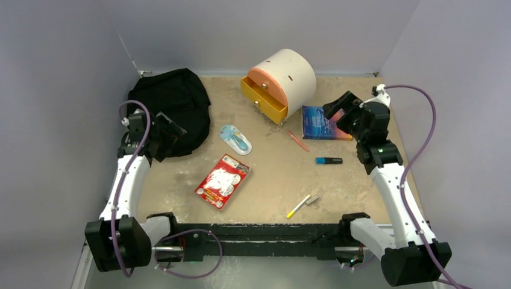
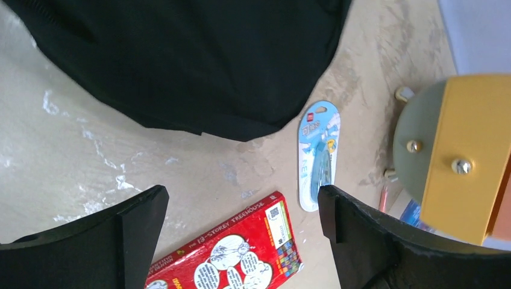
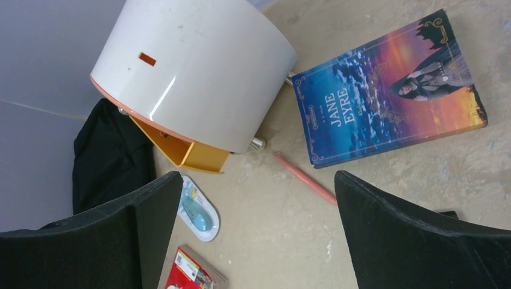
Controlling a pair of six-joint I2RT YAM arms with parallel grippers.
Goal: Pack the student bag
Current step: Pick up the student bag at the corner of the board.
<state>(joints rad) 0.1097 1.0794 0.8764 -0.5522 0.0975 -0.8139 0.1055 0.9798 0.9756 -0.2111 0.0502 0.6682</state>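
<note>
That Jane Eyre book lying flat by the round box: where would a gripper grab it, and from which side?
Probably by the long edge nearest the pink pencil, coming in low from that open-table side. The Jane Eyre book lies flat, cover up, likely too broad to pinch from above, and one end sits close to the drawer box. The open right gripper is nearest.

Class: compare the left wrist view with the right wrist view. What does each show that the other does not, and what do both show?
Left wrist only: the red book's readable title. Right wrist only: the Jane Eyre cover and the drawer box's cream curved wall. Both: the student bag, the blue pack, the yellow drawer, part of the red book.
</note>
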